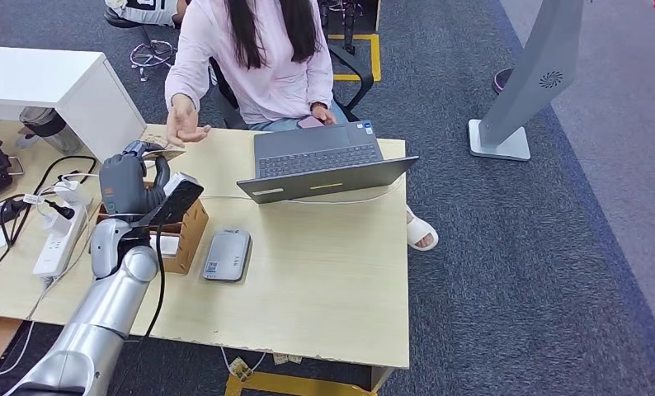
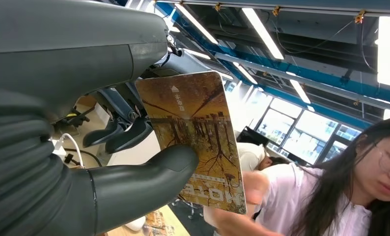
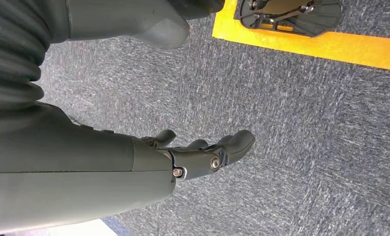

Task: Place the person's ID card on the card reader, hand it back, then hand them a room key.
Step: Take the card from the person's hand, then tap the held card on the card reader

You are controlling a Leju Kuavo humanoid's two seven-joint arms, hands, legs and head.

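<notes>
My left hand (image 1: 133, 183) is raised over the desk's left side and pinches a brown hotel room key card (image 2: 193, 123) between thumb (image 2: 149, 174) and fingers. In the head view the card (image 1: 164, 152) points toward the seated person (image 1: 258, 58), whose open hand (image 1: 184, 128) hovers just beyond it. The person's fingers (image 2: 247, 189) sit right at the card's far edge; I cannot tell whether they touch it. The grey card reader (image 1: 227, 254) lies flat on the desk with nothing on it. My right hand (image 3: 203, 152) hangs over the carpet, fingers loosely apart and holding nothing.
A wooden box (image 1: 186, 235) stands beside my left wrist. An open grey laptop (image 1: 324, 161) faces the person. A power strip (image 1: 58, 235) and cables lie at the desk's left, by a white cabinet (image 1: 52, 82). A grey stand (image 1: 526, 82) rises at the right on the carpet.
</notes>
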